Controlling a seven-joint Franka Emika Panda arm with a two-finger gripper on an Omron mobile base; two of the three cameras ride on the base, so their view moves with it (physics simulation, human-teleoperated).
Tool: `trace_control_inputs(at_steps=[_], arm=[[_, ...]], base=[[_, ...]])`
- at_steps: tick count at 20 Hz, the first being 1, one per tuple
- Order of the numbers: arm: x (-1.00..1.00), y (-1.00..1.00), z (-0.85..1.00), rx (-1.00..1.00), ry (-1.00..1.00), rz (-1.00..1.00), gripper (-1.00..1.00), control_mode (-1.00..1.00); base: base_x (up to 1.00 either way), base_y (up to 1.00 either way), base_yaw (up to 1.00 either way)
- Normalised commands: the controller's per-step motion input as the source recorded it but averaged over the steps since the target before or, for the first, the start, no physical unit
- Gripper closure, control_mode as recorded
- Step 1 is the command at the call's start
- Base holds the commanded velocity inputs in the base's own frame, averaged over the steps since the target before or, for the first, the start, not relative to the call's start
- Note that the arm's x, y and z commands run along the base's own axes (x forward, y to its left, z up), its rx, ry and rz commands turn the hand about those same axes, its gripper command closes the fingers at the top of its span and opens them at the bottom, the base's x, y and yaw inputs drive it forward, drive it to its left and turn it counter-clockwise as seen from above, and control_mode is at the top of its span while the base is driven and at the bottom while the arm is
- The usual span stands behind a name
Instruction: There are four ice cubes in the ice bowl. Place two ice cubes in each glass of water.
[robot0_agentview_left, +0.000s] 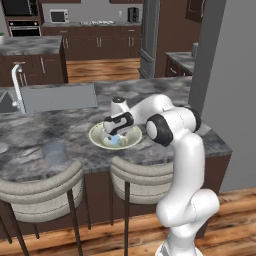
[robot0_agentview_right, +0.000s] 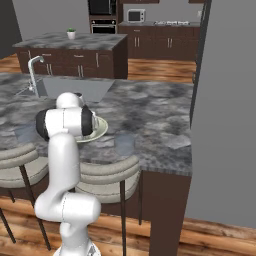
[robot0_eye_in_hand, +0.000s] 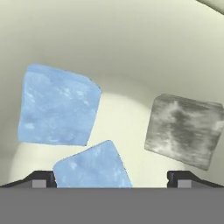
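The ice bowl (robot0_agentview_left: 131, 141) stands on the marble counter, and its rim (robot0_agentview_right: 101, 129) peeks out past my arm in the right base view. My gripper (robot0_agentview_left: 112, 136) reaches down into it, open. Up close, the gripper (robot0_eye_in_hand: 111, 179) hovers just over a light blue ice cube (robot0_eye_in_hand: 92, 168) that lies between the spread fingertips (robot0_eye_in_hand: 41, 179), untouched. A second blue ice cube (robot0_eye_in_hand: 59, 105) lies beyond on the left, a grey one (robot0_eye_in_hand: 183, 129) on the right. One glass of water (robot0_agentview_left: 54, 152) stands left of the bowl, the other glass (robot0_agentview_right: 125, 144) to its right.
A grey sink (robot0_agentview_left: 57, 97) with a faucet (robot0_agentview_left: 17, 85) lies behind the bowl. Two padded stools (robot0_agentview_left: 40, 190) (robot0_agentview_left: 142, 175) stand at the counter's front edge. A tall grey wall (robot0_agentview_left: 230, 75) rises at the right end of the counter.
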Motion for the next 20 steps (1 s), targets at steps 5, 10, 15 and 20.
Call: trace_control_inputs(at_steps=[5,10,15,20], arm=[[-0.11,0.05,-0.1,0.0,0.03,0.0,-1.0,-1.0],[-0.22,0.0,-0.18,0.0,0.0,0.0,-1.0,-1.0],[-0.02,0.0,-0.08,0.0,0.0,0.0,1.0,-1.0],[0.0,0.0,0.18,0.0,0.0,0.0,1.0,-1.0]], base=[[0.0,0.0,0.0],[0.0,0.0,0.0],[0.0,0.0,0.0],[0.0,0.0,0.0]])
